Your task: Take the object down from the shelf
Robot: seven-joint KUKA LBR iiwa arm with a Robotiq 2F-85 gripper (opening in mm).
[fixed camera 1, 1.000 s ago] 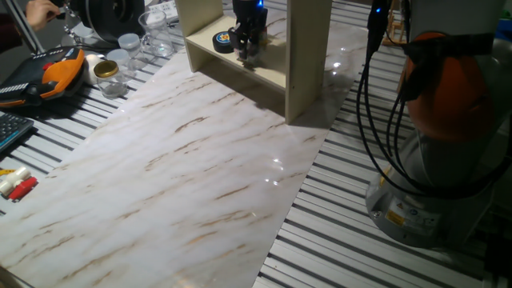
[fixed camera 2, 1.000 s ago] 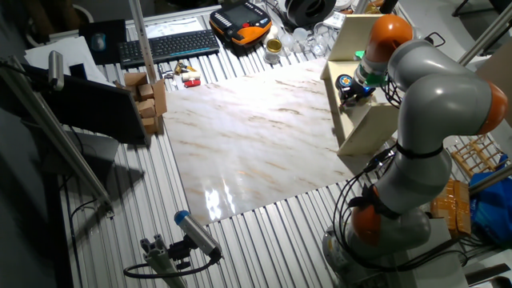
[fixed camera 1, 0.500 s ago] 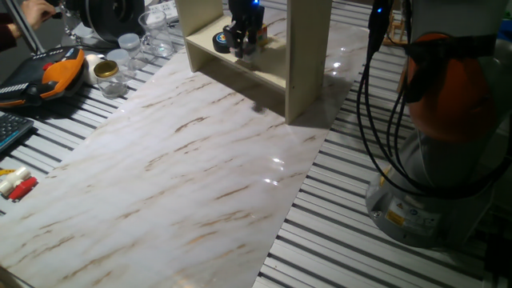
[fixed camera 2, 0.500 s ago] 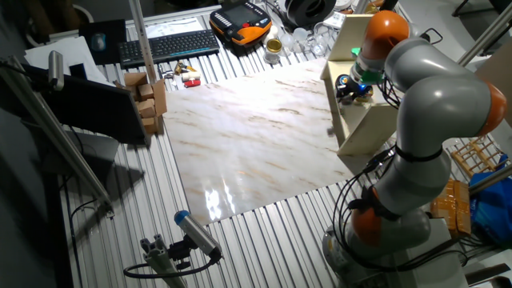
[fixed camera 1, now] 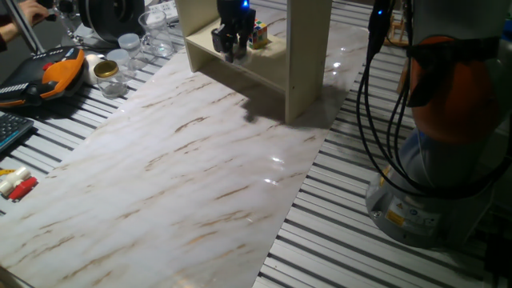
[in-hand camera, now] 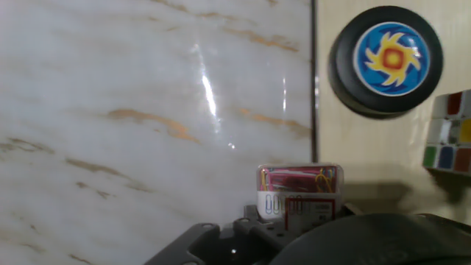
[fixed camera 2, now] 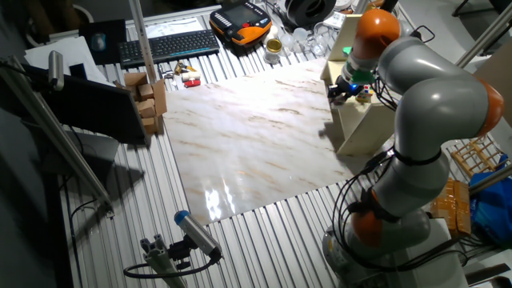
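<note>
**Box in gripper at shelf's front edge**

Box [in-hand camera: 299, 190], small and clear with coloured clips inside and a white label, sits clamped in the gripper [fixed camera 1: 226, 46], right at the front edge of the shelf [fixed camera 1: 308, 56] board. In the hand view it lies half over the board, half over the marble table [in-hand camera: 147, 110] below. A black disc [in-hand camera: 388, 57] with a blue and yellow swirl rests further back on the board, and a puzzle cube [in-hand camera: 450, 132] stands beside it.
</note>
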